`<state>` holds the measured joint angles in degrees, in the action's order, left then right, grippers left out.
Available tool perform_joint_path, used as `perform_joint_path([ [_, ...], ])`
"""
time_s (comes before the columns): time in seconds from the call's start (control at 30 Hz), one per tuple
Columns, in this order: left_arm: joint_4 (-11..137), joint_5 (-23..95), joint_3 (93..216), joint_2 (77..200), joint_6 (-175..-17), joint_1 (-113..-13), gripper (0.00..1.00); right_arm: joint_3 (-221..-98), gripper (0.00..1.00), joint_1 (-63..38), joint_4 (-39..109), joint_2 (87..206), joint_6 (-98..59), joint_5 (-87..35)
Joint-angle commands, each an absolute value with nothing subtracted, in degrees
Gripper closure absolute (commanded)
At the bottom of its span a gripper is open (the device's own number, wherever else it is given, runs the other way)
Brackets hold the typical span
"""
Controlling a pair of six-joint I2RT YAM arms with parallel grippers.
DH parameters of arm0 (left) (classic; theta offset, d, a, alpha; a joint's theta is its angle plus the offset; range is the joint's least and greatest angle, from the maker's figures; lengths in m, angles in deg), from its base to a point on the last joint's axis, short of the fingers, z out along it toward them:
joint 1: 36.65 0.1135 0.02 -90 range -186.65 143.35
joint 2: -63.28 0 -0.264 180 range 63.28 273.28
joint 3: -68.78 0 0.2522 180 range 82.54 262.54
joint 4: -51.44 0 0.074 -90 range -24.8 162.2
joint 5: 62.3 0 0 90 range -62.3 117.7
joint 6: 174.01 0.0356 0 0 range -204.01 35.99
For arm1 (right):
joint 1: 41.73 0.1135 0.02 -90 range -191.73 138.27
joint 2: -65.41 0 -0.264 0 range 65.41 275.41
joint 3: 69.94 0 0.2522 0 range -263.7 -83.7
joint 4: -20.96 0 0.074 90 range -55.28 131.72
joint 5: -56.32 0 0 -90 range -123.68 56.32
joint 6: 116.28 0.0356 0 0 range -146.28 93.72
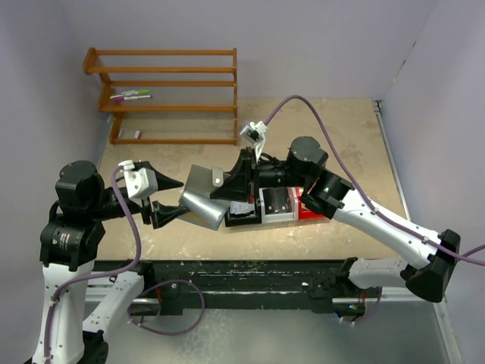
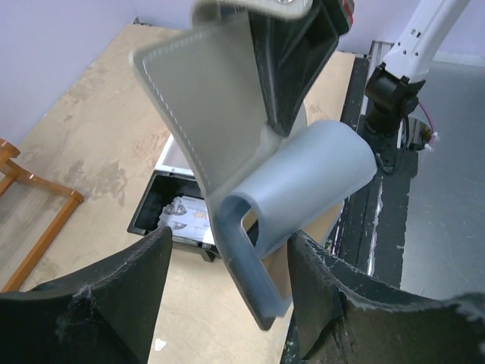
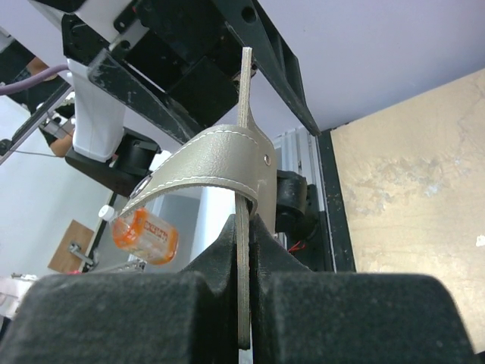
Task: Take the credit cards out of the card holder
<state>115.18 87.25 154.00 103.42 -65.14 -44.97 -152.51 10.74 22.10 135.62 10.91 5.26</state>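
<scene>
Jaws: the left gripper [image 1: 182, 197] is partly open, with one finger on each side of the holder's bent end. I see no touch yet.
Holder: the card holder [image 1: 203, 206] hangs in the air at 3 o'clock from that gripper. Its bend points back to 9 o'clock.
Cards: hidden; I cannot see any.
Pinch: the right gripper [image 3: 244, 243] is squeezed tight on the holder's thin flap.
Nearer arm: the left one, I think. It faces the pocket end.
Bin: the black bin [image 1: 242, 220] sits on the table at 4 o'clock.
</scene>
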Motion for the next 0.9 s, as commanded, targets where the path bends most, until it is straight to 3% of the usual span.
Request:
perform_joint_path([
  [0.0, 108.1, 88.8, 153.2, 103.7, -71.6, -44.9, 0.34, -155.6, 1.00, 10.7, 20.1, 136.8, 11.9, 7.6],
  [0.27, 107.8, 93.3, 152.4, 105.9, -74.9, -44.9, 0.33, -155.6, 1.00, 10.7, 19.7, 138.3, 12.4, 9.5],
  [0.53, 106.9, 93.1, 150.8, 108.0, -75.4, -44.9, 0.60, -156.0, 1.00, 10.7, 18.3, 139.8, 13.5, 11.2],
  [0.77, 101.7, 96.0, 151.2, 108.6, -83.1, -44.9, 0.58, -156.1, 1.00, 10.6, 18.6, 142.3, 13.0, 11.4],
  [0.87, 101.5, 96.1, 150.5, 108.7, -83.2, -44.9, 0.66, -156.5, 1.00, 10.7, 18.1, 143.1, 13.3, 12.1],
])
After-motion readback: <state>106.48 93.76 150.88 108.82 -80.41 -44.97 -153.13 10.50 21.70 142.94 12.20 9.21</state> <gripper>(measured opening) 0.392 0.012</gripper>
